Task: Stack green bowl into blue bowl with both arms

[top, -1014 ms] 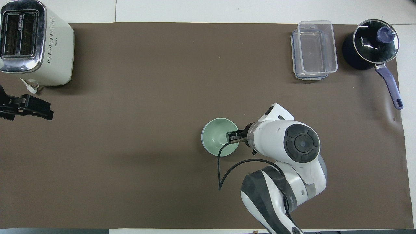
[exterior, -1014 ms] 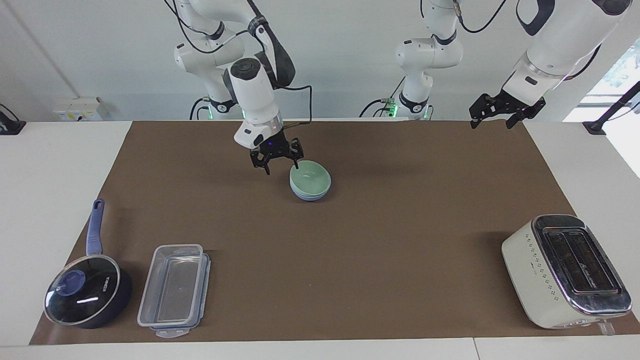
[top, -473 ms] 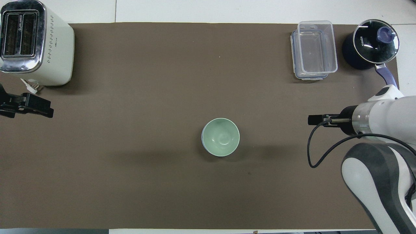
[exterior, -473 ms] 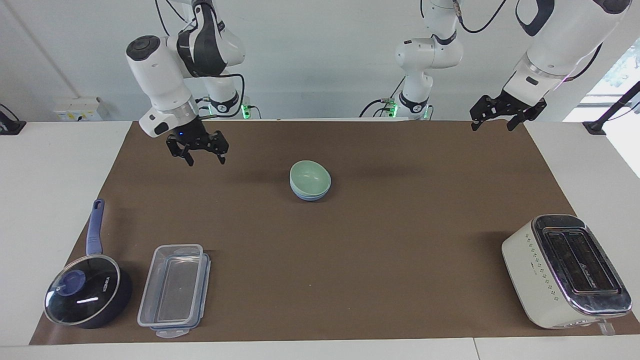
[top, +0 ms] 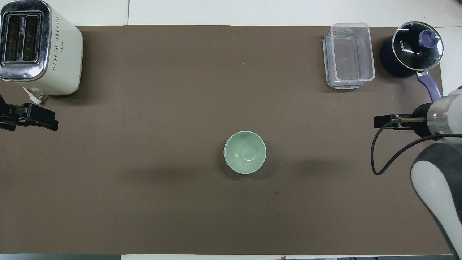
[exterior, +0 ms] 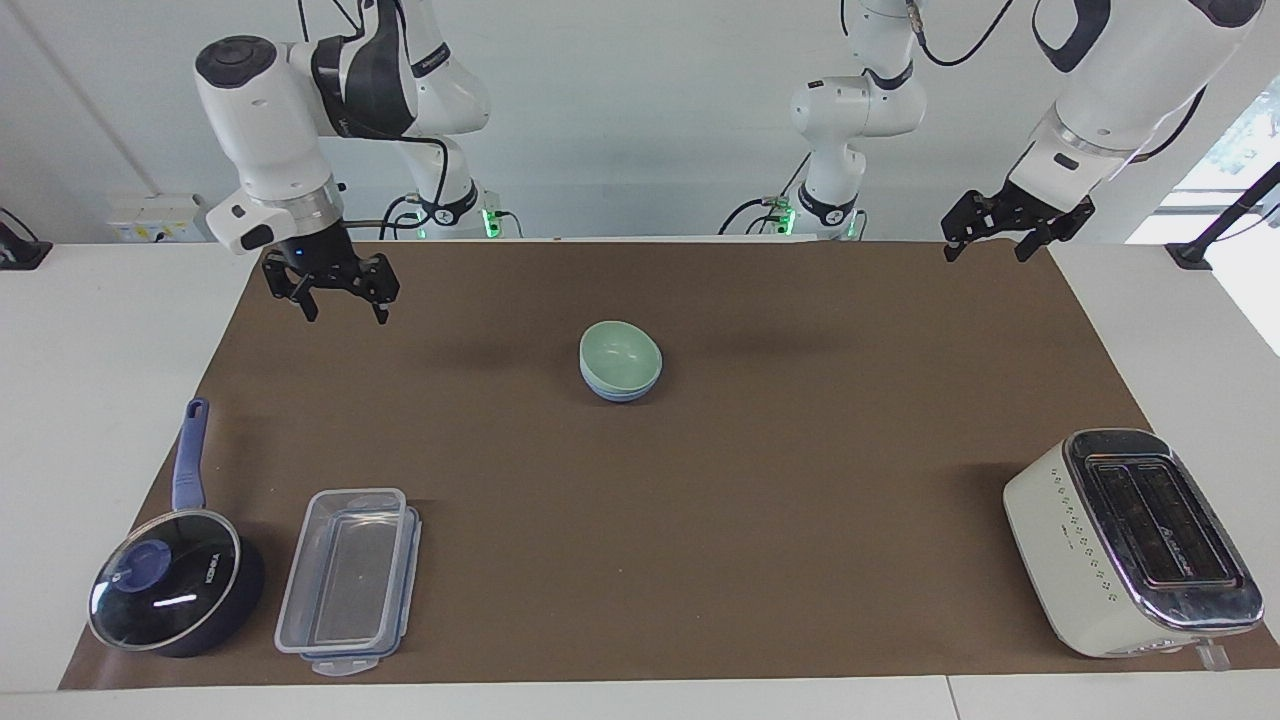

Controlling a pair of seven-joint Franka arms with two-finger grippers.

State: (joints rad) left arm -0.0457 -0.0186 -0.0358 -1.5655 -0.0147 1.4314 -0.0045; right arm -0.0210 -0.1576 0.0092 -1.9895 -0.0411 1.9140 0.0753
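Observation:
The green bowl sits nested inside the blue bowl at the middle of the brown mat. In the overhead view the green bowl covers the blue bowl, which shows only as a thin rim. My right gripper is open and empty, raised over the mat toward the right arm's end, well apart from the bowls; it also shows in the overhead view. My left gripper is open and empty, raised over the mat's edge at the left arm's end, and shows in the overhead view too. The left arm waits.
A cream toaster stands at the left arm's end, farther from the robots than the bowls. A clear plastic container and a dark-blue lidded saucepan stand at the right arm's end, also farther out.
My right gripper has drawn away from the bowls' rim, risen and swung toward the right arm's end of the table. The stacked bowls and the left gripper have stayed in place.

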